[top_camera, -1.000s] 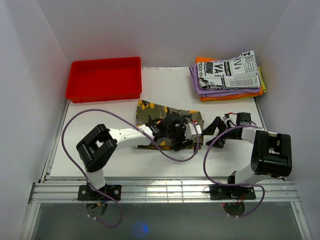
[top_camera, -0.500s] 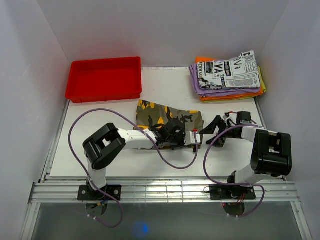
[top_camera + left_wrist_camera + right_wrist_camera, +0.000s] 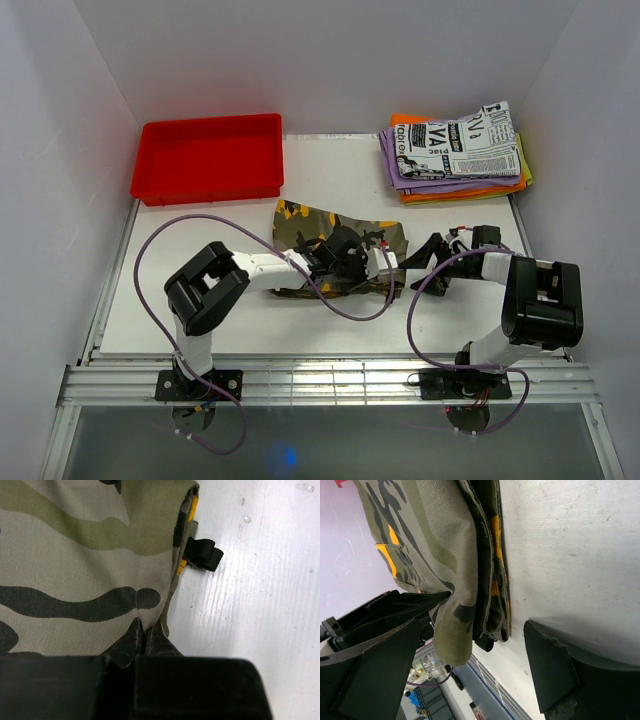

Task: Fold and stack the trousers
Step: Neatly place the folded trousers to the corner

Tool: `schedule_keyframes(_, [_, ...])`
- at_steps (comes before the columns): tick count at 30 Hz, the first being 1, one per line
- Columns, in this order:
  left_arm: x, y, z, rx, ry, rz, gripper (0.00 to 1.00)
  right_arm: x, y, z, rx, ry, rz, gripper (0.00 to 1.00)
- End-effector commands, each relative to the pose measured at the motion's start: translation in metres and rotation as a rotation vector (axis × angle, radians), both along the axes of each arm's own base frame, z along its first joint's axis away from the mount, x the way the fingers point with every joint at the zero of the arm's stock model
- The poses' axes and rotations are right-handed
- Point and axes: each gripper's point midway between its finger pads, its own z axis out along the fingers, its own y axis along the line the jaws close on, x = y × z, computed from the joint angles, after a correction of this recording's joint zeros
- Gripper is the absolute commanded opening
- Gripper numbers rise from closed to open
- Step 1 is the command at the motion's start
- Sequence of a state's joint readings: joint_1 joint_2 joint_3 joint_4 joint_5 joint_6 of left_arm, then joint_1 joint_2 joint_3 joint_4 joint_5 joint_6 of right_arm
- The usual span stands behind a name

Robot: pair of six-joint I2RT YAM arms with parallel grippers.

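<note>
Table [image 3: 330,180]: white top with pale walls on three sides. It spreads to the right of and nearer than the red tray.
Red tray [image 3: 205,188]: a shallow rectangular tub, used here as the landmark for all the other places.
Stack of folded garments [image 3: 455,152]: well to the right of the tray and level with it. A newspaper-print garment [image 3: 465,145] lies on top, with purple [image 3: 400,178] and orange [image 3: 450,193] ones under it.
Trousers [image 3: 305,222]: camouflage cloth in olive, black and yellow-orange, folded into a flat oblong on the table. They lie nearer than the tray, just off its near right corner, and close up to it. In the right wrist view the top layer [image 3: 425,535] stands clear of the layers beneath.
Left arm: reaches across the trousers, pointing away from the tray.
Left claw [image 3: 388,275]: at the end of the trousers farthest from the tray. In the wrist view the fingers are pressed together [image 3: 146,632] and pinch the cloth [image 3: 75,555] at its edge.
Right claw [image 3: 430,258]: beyond that same end, farther from the tray. The fingers are wide apart [image 3: 487,611], the folded edge shows between them, and nothing is held.
Purple cable [image 3: 150,250]: loops over the table nearer than the tray.
Black strap loop [image 3: 205,559]: pokes out from the edge of the trousers onto the bare table, on the side away from the tray.
</note>
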State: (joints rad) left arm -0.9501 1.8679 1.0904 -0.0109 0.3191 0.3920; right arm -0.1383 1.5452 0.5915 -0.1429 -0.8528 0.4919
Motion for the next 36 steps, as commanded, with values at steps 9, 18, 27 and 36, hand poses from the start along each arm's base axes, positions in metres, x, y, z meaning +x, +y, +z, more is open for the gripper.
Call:
schedule_keyframes(9, [0.002,0.001,0.033,-0.091,0.237,0.082,0.0,-0.001,0.013,-0.01,0.023,0.011,0.014,0.9])
schedule_keyframes(18, [0.024,-0.003,0.056,-0.166,0.334,0.129,0.0,-0.009,0.02,-0.021,0.01,0.052,0.025,0.9])
schedule_keyframes(27, [0.016,-0.002,0.052,-0.157,0.35,0.087,0.0,0.015,0.041,-0.009,0.089,0.012,0.029,0.91])
schedule_keyframes(36, [0.025,-0.001,0.049,-0.139,0.326,0.122,0.02,0.016,0.052,-0.01,0.116,0.046,0.047,0.48])
